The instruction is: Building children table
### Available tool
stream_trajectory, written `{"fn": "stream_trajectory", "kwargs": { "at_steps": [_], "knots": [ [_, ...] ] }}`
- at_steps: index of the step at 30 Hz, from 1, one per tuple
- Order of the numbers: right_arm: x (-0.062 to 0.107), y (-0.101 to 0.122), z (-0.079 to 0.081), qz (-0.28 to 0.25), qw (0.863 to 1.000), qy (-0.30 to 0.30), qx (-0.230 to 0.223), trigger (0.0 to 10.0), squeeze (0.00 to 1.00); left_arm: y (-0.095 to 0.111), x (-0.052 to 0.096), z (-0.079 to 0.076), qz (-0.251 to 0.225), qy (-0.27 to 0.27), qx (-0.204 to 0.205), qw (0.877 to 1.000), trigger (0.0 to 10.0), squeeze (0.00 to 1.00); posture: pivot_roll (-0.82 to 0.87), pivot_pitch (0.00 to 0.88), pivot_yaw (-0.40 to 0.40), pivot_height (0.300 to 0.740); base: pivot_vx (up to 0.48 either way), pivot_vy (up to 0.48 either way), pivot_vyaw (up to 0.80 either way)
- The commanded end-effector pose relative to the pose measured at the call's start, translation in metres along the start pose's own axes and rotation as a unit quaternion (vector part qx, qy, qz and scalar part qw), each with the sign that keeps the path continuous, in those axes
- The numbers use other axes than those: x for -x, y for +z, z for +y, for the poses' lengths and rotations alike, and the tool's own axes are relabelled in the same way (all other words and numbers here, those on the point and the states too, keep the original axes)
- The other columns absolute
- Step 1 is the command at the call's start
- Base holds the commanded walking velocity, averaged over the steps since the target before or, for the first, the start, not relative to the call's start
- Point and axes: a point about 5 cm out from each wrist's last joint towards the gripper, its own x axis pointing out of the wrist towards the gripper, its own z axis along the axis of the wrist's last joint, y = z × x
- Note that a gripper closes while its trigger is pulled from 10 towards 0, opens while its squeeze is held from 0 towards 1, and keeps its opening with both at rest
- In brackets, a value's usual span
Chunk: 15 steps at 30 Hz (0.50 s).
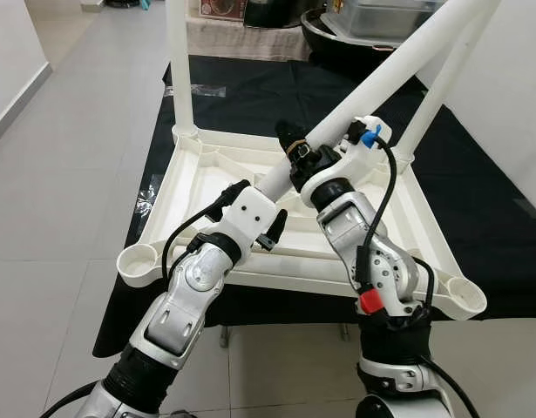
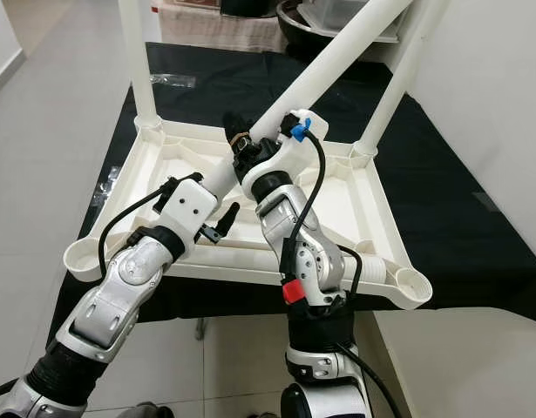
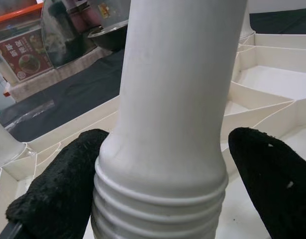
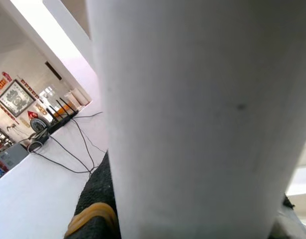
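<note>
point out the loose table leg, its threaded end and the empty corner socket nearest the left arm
loose leg (image 1: 398, 74), left eye view, mid shaft
threaded end (image 3: 157, 214), left wrist view, ridged threads
corner socket (image 1: 139, 261), left eye view, rim of the round cup

i'm getting bright, even indoor light with crisp head views, soft glare on the grey floor (image 1: 84, 174), weak shadows under the white tabletop (image 1: 206, 174), while the table leg (image 4: 192, 119) sits blurred and washed out in the right wrist view.
</note>
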Motion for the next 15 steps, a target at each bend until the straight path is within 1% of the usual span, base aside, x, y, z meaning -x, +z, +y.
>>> {"fn": "stream_trajectory", "kwargs": {
  "at_steps": [1,3,4,10,15],
  "knots": [
    [0.0032,0.0015,0.0023,-0.003,1.000,0.003,-0.001,10.0,0.00,-0.0021,-0.0013,-0.0020,0.003,-0.003,0.000,1.000,10.0,0.00,0.09,0.069,-0.111,0.740,0.000,0.000,0.00],
    [0.0032,0.0015,0.0023,-0.003,1.000,0.003,-0.001,10.0,0.00,-0.0021,-0.0013,-0.0020,0.003,-0.003,0.000,1.000,10.0,0.00,0.09,0.069,-0.111,0.740,0.000,0.000,0.00],
    [0.0050,-0.0003,0.0068,0.001,1.000,0.010,-0.004,10.0,0.00,-0.0025,-0.0012,-0.0026,0.001,-0.005,0.002,1.000,0.0,0.00,0.09,0.067,-0.111,0.740,0.000,0.000,0.00],
    [0.0084,-0.0042,0.0117,0.010,1.000,0.018,-0.001,10.0,0.00,-0.0022,-0.0010,-0.0037,-0.003,-0.010,0.002,1.000,0.0,0.00,0.09,0.066,-0.112,0.740,0.000,0.000,0.00],
    [0.0104,-0.0066,0.0115,0.013,1.000,0.017,0.008,10.0,0.00,-0.0016,-0.0003,-0.0051,-0.006,-0.010,0.000,1.000,0.0,0.00,0.09,0.067,-0.113,0.740,0.000,0.000,0.00]
  ]
}}
